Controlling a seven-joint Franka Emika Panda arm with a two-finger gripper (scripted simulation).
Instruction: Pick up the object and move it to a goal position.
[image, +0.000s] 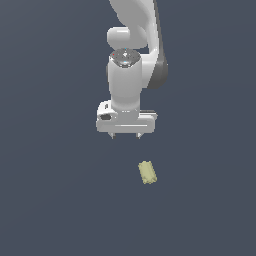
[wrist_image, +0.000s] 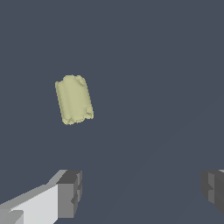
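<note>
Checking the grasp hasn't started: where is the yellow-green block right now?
In the exterior view the yellow-green block lies on the dark floor, below the open gripper and slightly toward that view's right, untouched by it.

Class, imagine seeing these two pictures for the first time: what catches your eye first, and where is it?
The white gripper hangs open mid-frame in the exterior view, holding nothing. Below it, toward that view's right, the small yellow-green block lies alone on the dark floor, untouched.
</note>
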